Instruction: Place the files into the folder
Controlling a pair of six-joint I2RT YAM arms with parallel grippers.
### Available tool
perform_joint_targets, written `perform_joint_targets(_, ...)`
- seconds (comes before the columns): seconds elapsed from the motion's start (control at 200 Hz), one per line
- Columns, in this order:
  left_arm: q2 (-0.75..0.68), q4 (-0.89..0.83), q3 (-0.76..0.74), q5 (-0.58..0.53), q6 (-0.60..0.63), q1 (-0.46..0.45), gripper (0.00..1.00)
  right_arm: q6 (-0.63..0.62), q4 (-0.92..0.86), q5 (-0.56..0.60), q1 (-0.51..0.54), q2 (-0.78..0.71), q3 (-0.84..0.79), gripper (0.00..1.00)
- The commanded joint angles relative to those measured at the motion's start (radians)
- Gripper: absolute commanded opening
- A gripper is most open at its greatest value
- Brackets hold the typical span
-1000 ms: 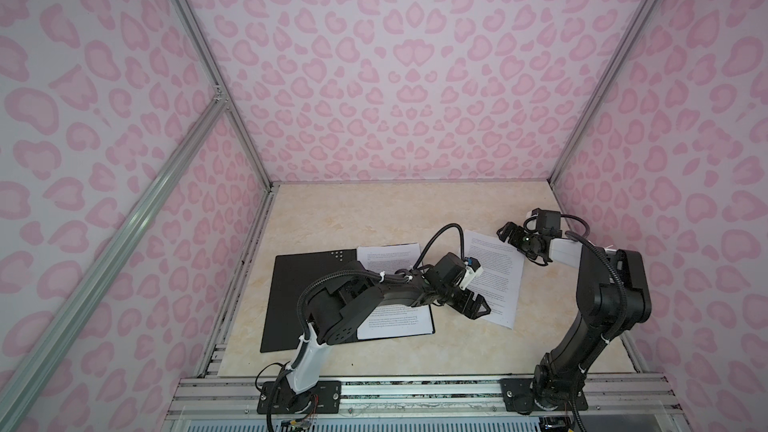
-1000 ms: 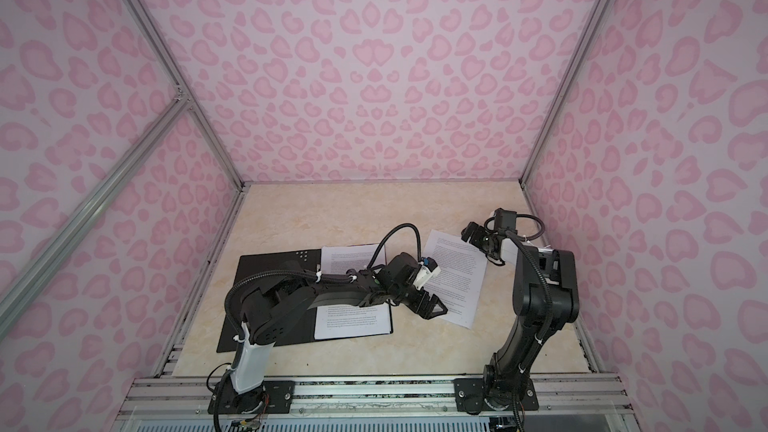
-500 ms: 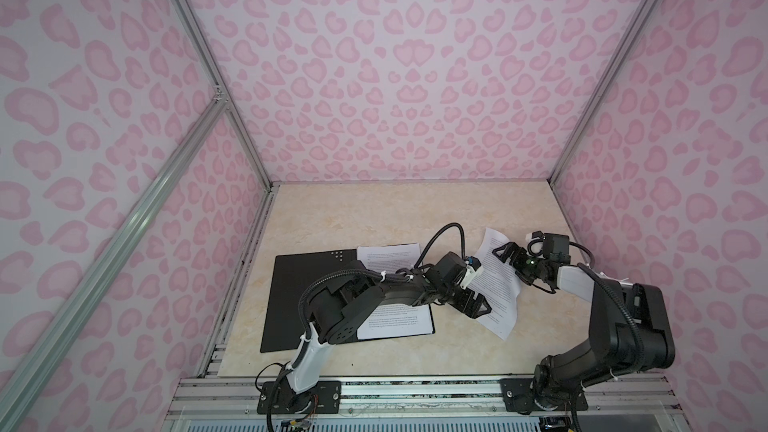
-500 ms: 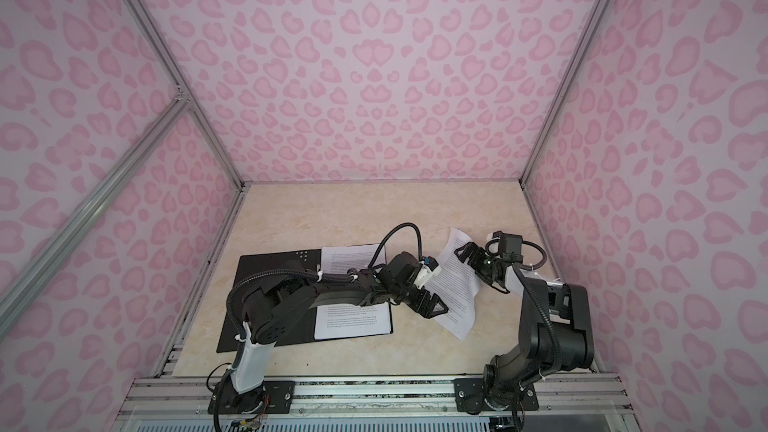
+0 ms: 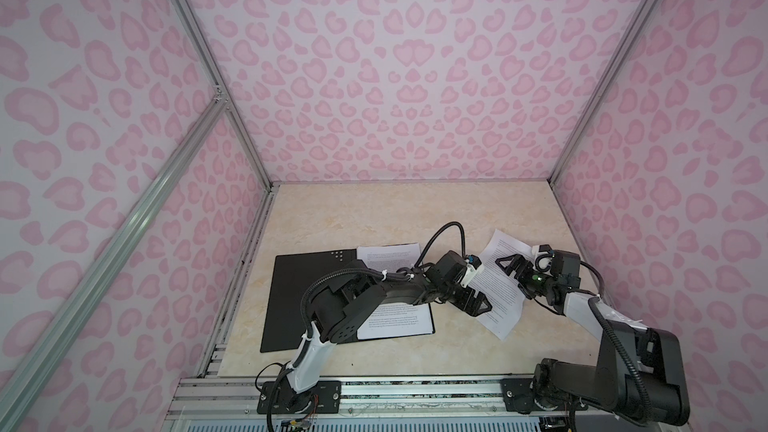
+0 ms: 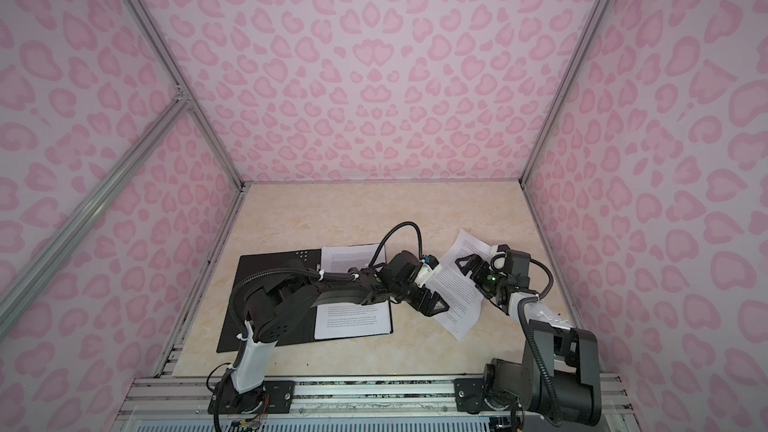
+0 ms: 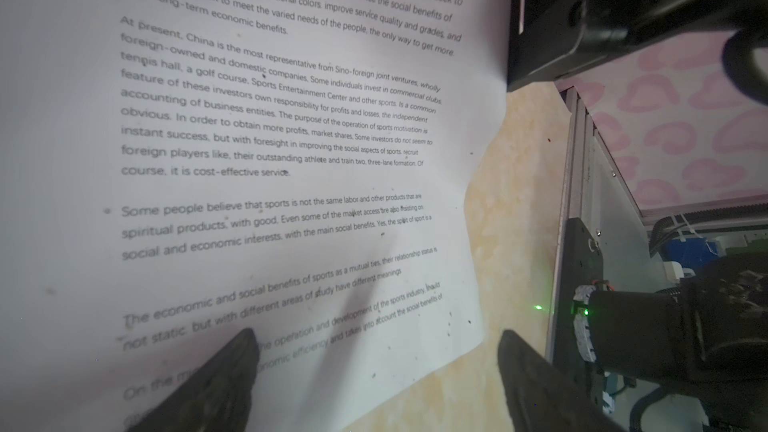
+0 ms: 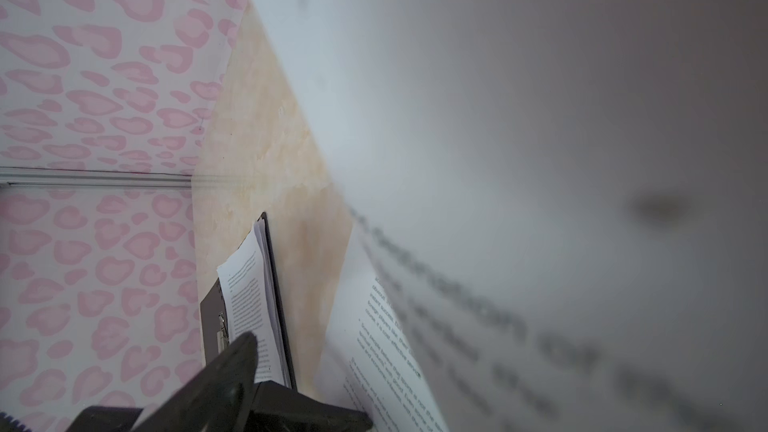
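The folder (image 5: 299,297) lies open on the left of the table, black inside up. Several printed files (image 5: 392,257) rest on its right half, partly under my left arm. One loose printed sheet (image 5: 498,290) lies askew to the right, its far corner curled up off the table. My left gripper (image 5: 478,307) is open at the sheet's near left edge; one fingertip (image 7: 226,371) is over the text, the other (image 7: 536,384) over bare table. My right gripper (image 5: 515,274) stands open at the raised far edge. One finger (image 8: 226,367) shows and the sheet (image 8: 498,160) hides the other.
The pink patterned side wall (image 5: 665,243) and its metal rail stand close behind my right arm. The beige tabletop (image 5: 395,218) stretches to the back wall. The arm bases sit on the aluminium frame (image 5: 415,392) at the front edge.
My right gripper has come up and forward onto the loose sheet's far edge, and that corner has curled up. The left arm and the folder have stayed put.
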Motion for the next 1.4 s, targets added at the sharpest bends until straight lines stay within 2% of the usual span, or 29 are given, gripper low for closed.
perform_joint_targets(0.0, 0.043, -0.35, -0.022, -0.123, -0.018, 0.006, 0.92, 0.018, 0.065, 0.017, 0.008, -0.01, -0.04, 0.87)
perform_joint_targets(0.24, 0.047, -0.352, -0.018, -0.123, -0.018, 0.01, 0.92, 0.002, -0.024, 0.137, 0.031, -0.151, -0.111, 0.77)
perform_joint_targets(0.435, 0.05, -0.351, -0.015, -0.12, -0.018, 0.01, 0.92, -0.012, -0.097, 0.204, 0.031, -0.298, -0.133, 0.82)
perform_joint_targets(0.645, 0.051, -0.352, -0.016, -0.117, -0.018, 0.01, 0.92, -0.008, -0.121, 0.233, 0.03, -0.347, -0.146, 0.75)
perform_joint_targets(0.785, 0.051, -0.351, -0.015, -0.115, -0.019, 0.01, 0.92, 0.005, -0.133, 0.249, 0.03, -0.334, -0.145, 0.64)
perform_joint_targets(1.04, 0.04, -0.351, -0.017, -0.102, -0.014, 0.011, 0.92, 0.012, -0.15, 0.281, 0.03, -0.354, -0.155, 0.33)
perform_joint_targets(1.13, 0.02, -0.346, -0.022, -0.098, -0.006, 0.011, 0.92, 0.012, -0.145, 0.27, 0.031, -0.37, -0.166, 0.14)
perform_joint_targets(1.22, -0.001, -0.338, -0.022, -0.094, 0.005, 0.011, 0.92, 0.013, -0.141, 0.258, 0.03, -0.393, -0.176, 0.01)
perform_joint_targets(1.395, -0.048, -0.329, 0.008, -0.075, 0.011, 0.011, 0.92, -0.007, -0.202, 0.262, 0.03, -0.464, -0.161, 0.0)
